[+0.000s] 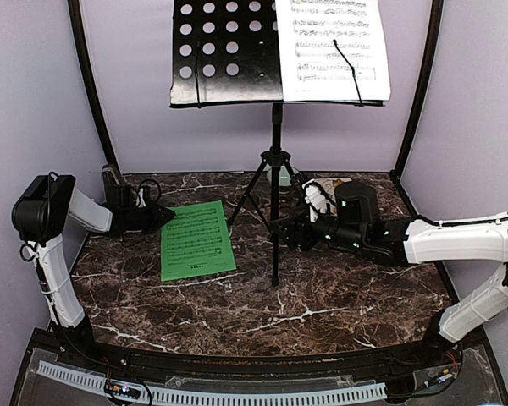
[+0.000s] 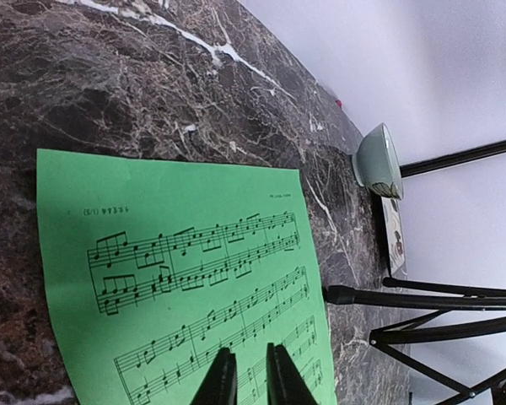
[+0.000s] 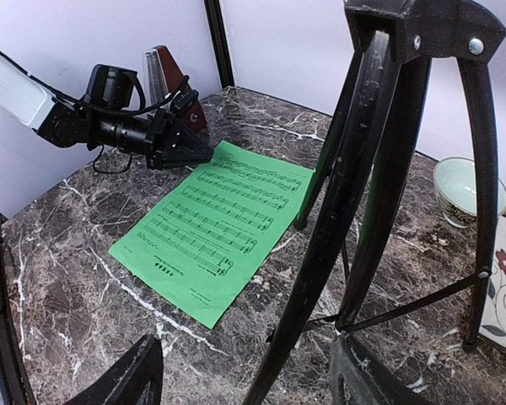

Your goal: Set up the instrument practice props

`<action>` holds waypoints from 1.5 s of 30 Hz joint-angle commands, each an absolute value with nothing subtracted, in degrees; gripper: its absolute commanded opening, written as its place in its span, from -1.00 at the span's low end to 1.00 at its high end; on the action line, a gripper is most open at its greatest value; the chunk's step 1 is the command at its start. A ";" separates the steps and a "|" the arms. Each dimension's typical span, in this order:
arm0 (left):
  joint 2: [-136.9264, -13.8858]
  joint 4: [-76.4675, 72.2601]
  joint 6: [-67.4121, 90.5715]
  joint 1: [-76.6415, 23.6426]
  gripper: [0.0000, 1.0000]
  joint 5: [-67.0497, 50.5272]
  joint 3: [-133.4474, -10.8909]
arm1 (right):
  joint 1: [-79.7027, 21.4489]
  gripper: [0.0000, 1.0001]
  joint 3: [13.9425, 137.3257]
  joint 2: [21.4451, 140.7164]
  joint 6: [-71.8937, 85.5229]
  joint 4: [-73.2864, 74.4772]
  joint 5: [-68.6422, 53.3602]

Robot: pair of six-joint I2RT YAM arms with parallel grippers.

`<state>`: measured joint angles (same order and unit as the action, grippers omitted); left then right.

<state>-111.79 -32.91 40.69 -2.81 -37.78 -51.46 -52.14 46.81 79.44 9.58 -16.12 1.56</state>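
left gripper (image 2: 251,375) narrow over green sheet (image 2: 177,211); right gripper (image 3: 251,371) wide around music stand (image 3: 388,169); print unreadable.

Brightly, evenly lit from overhead, faintly shadowed. Mildly glossy on the dark brown white-veined marble tabletop (image 1: 322,296). Streaked with pale highlights along the close glossy black metal tripod legs (image 3: 388,169).

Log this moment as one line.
left tool: nearly shut at green sheet edge, grip unclear | right tool: open around a music stand strut
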 commanded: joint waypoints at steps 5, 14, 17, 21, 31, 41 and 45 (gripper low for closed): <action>-104.76 -18.56 32.66 -1.44 -0.14 -25.64 -53.33 | -52.56 0.37 48.07 77.62 8.53 -16.62 2.33; -112.28 -16.48 29.42 2.28 0.09 -30.26 -61.11 | -52.56 0.38 47.29 77.17 8.44 -16.96 2.11; -115.36 -16.61 29.50 2.22 0.11 -31.98 -64.68 | -52.56 0.38 47.41 77.04 8.44 -16.73 2.08; -118.45 -13.27 28.34 2.24 0.10 -32.04 -69.35 | -52.56 0.38 47.31 76.37 8.23 -16.17 2.69; -120.35 -7.71 24.41 -0.03 0.09 -28.39 -72.33 | -52.56 0.38 47.68 76.83 8.45 -16.65 2.17; -121.40 -12.70 27.64 -0.02 -0.17 -34.25 -71.70 | -52.56 0.38 47.92 75.88 8.04 -15.65 2.71; -121.20 -17.07 29.95 -0.07 -0.35 -37.07 -70.05 | -52.60 0.38 47.87 75.76 8.08 -15.72 2.75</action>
